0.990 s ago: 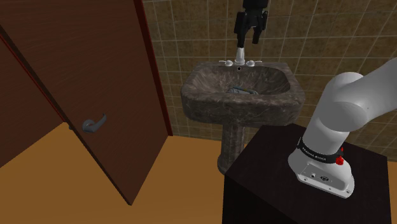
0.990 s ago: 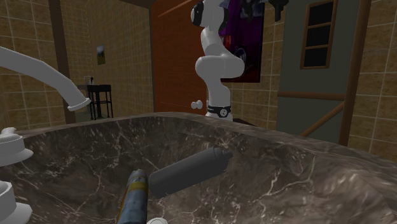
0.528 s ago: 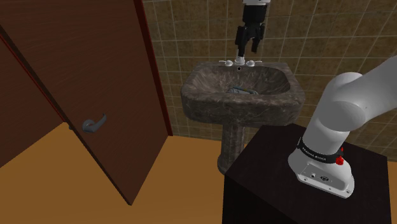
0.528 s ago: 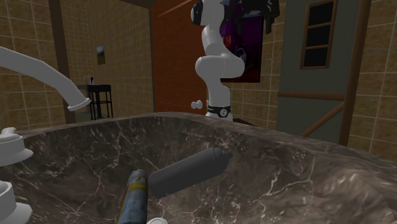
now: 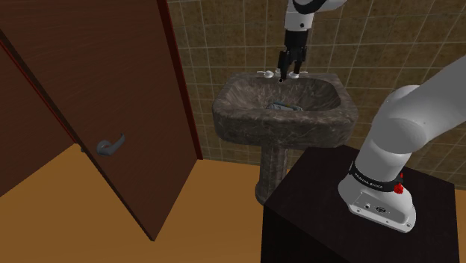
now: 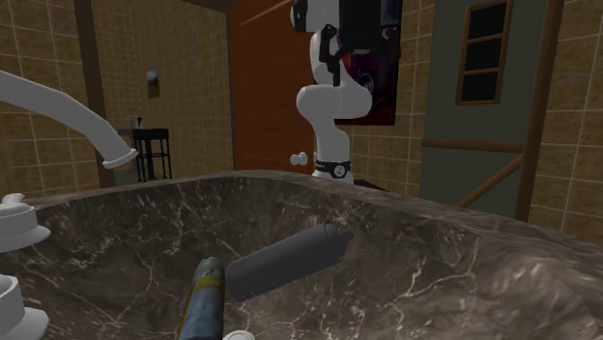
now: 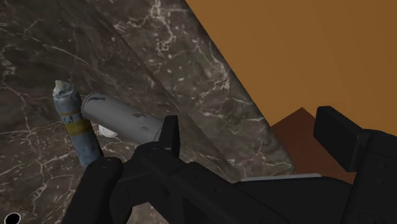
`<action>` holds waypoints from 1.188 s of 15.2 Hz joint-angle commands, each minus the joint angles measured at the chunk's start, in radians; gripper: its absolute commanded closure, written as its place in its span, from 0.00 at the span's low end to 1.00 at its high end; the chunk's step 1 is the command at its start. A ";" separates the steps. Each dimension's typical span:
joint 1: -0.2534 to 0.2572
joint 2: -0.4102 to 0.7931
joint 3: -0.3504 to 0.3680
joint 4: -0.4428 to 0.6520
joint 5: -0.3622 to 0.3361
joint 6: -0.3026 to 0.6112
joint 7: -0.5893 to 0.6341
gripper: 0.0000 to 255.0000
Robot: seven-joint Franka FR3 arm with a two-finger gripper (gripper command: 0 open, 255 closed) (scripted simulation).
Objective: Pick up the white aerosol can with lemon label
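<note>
- Shoulder view: the black gripper (image 5: 288,74) hangs over the back rim of a pedestal sink (image 5: 246,119) of dark, white-veined marble, its fingers pointing down and slightly parted. It is lower than half a second ago, now level with the white tap handles (image 5: 264,73). A brown door (image 5: 89,97) with a curved grey lever handle (image 5: 110,144) stands at this view's left. The white arm (image 5: 403,127) rises from a dark box stand (image 5: 314,224) at the lower right, over an orange floor (image 5: 216,194).
- Second exterior view: seen from inside the basin, the aerosol can (image 6: 202,301) lies on its side on the basin floor. Its body is pale and bluish with a yellow band. Touching it lies a plain grey can (image 6: 287,261), a smooth cylinder with a domed end. A white faucet spout (image 6: 72,114) curves in from this view's left. Neither can has moved. The dark hand now covers more of the purple picture behind it.
- Wrist view: the two black fingers (image 7: 168,132) stand wide apart and hold nothing. The banded can and the grey one lie side by side beyond the nearer finger, with a white drain (image 7: 106,132) between them and the basin's marble wall beside them.
</note>
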 commanded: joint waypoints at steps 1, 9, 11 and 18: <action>-0.009 0.045 -0.029 -0.014 -0.015 0.059 -0.036 0.00; -0.029 0.283 -0.150 0.009 -0.031 0.275 -0.190 0.00; -0.031 0.353 -0.178 0.028 -0.019 0.325 -0.234 0.00; -0.049 0.623 -0.250 0.138 0.088 0.471 -0.416 0.00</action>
